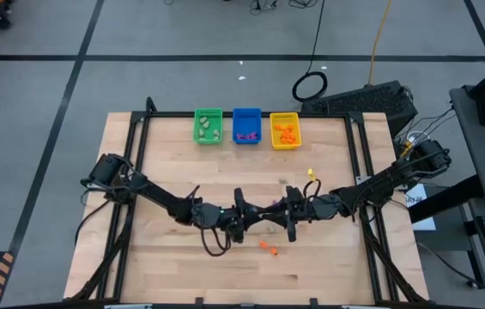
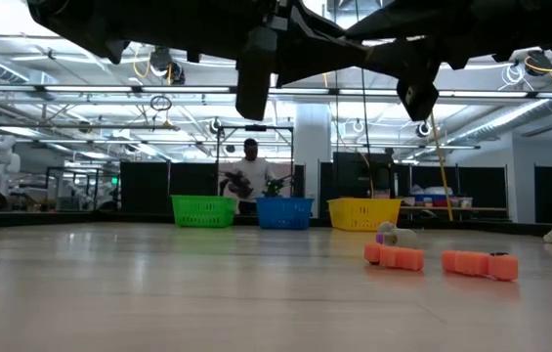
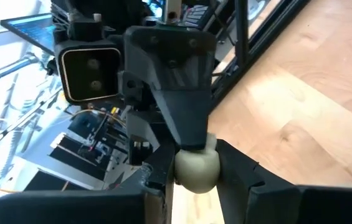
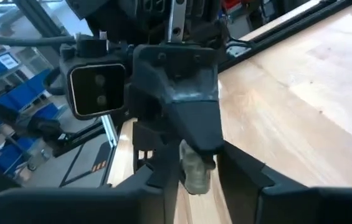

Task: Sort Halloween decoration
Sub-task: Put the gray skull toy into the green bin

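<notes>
The left claw (image 1: 240,216) and the right claw (image 1: 287,215) meet nose to nose above the middle of the wooden tabletop (image 1: 182,266), both pinching one small pale greenish-beige round trinket (image 3: 195,169). This looks like a hand-over. Next, one claw should let go. Two small orange trinkets (image 1: 266,247) wait near the front

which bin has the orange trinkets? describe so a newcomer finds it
Look at the far edge of the wooden table, where three small bins sit in a row. Take the yellow bin at the right end, beside the blue bin; it alone holds orange pieces.
</notes>
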Action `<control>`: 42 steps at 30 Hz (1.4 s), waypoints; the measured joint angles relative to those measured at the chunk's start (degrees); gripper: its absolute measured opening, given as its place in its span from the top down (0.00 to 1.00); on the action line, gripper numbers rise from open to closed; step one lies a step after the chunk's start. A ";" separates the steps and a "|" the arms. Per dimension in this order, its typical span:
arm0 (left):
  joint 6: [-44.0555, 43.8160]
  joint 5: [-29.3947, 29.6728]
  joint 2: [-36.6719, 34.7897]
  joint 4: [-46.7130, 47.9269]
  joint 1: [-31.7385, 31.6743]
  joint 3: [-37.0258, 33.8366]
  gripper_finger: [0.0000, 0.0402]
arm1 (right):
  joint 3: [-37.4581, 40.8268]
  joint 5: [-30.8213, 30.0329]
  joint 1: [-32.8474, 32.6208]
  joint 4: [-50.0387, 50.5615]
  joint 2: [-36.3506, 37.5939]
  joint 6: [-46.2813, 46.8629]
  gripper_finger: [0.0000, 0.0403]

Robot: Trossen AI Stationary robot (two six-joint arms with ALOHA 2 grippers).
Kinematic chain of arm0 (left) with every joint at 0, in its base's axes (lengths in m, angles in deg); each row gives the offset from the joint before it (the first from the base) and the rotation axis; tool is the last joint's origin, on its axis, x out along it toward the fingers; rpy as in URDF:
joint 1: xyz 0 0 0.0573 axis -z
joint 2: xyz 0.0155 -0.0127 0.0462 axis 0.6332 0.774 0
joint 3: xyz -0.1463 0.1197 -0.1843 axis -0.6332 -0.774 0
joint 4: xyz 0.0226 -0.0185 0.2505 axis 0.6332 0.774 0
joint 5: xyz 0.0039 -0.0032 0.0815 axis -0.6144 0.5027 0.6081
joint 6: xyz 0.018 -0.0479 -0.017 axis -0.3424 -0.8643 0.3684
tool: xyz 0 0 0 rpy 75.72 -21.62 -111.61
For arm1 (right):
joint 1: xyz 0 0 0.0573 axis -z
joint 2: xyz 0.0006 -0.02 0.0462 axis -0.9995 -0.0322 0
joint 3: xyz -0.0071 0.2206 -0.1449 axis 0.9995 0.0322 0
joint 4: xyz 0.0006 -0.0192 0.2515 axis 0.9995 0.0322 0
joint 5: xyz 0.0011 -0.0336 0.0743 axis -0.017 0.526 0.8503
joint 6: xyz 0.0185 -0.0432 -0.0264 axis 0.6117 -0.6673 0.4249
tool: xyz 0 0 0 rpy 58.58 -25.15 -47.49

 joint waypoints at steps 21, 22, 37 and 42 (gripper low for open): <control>4.38 6.68 0.11 0.03 1.37 -0.09 0.80 | -0.07 -0.58 -1.14 10.00 7.07 -3.21 0.45; 5.70 7.50 0.11 -0.08 1.71 -0.09 0.80 | -0.09 -0.58 -1.26 11.33 7.76 -3.21 0.45; 24.78 19.37 -7.92 0.22 -5.14 -0.07 0.80 | -0.04 -0.22 -1.51 21.20 10.56 -3.02 0.45; 22.48 15.92 -15.90 8.64 -12.25 -0.04 0.80 | -0.04 0.95 -1.51 21.38 10.58 -3.04 0.45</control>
